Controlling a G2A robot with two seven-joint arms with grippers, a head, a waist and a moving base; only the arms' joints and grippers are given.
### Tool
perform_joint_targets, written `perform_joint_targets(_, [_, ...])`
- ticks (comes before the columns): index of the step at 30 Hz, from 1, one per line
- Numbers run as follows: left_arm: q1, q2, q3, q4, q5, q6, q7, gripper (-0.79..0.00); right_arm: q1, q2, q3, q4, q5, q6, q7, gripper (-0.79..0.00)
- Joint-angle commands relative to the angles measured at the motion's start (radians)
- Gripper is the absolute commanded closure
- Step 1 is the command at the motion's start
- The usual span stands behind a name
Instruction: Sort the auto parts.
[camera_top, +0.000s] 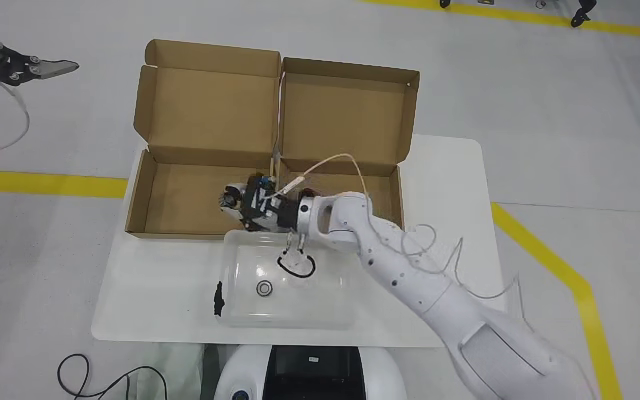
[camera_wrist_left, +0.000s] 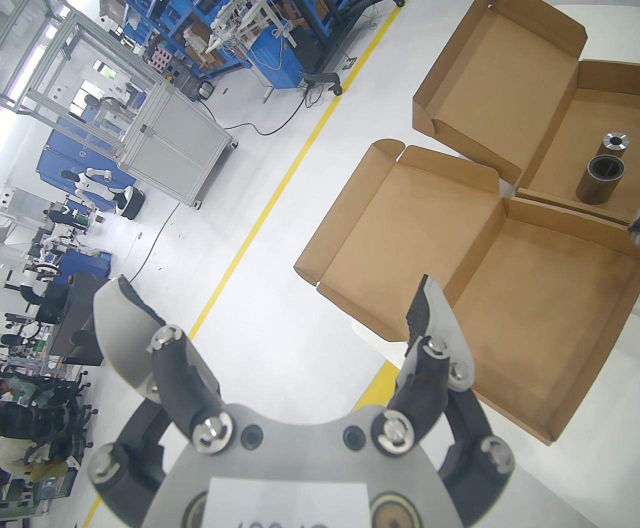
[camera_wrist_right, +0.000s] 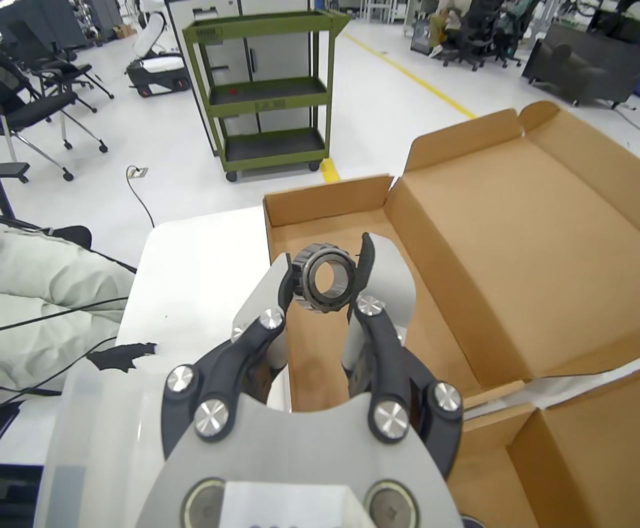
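Just beyond the clear plastic tray (camera_top: 322, 302) on the white counter (camera_top: 450, 185), my right jaws clamp a ribbed steel bearing ring (camera_wrist_right: 324, 284) above the left brown cardboard box (camera_top: 180, 205). Placing step, I judge: next lower and release inside. Farther off, my left jaws gape wide, empty.

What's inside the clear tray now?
In the clear tray: a small metal ring. A black scrap at its side wall: inside or outside, unclear. The right arm covers its far corner, so anything under there is hidden.
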Motion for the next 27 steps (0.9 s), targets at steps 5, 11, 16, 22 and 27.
perform_joint_targets(5, [0.0,0.0,0.0,0.0,0.0,0.0,0.0,-0.785,0.095,-0.072,-0.074,0.141,0.02,0.026,0.081,0.0])
perform_joint_targets(11, [0.0,0.0,0.0,0.0,0.0,0.0,0.0,-0.785,0.149,-0.143,-0.123,0.298,0.041,0.048,0.096,0.0])
perform_joint_targets(16, [0.0,0.0,0.0,0.0,0.0,0.0,0.0,-0.785,0.168,-0.191,-0.145,0.411,0.048,0.057,0.055,0.0])
perform_joint_targets(22, [0.0,0.0,0.0,0.0,0.0,0.0,0.0,-0.785,0.186,-0.236,-0.159,0.506,0.039,0.07,0.025,-0.062])
perform_joint_targets(27, [0.0,0.0,0.0,0.0,0.0,0.0,0.0,-0.785,0.2,-0.263,-0.16,0.563,0.032,0.074,0.005,-0.234])
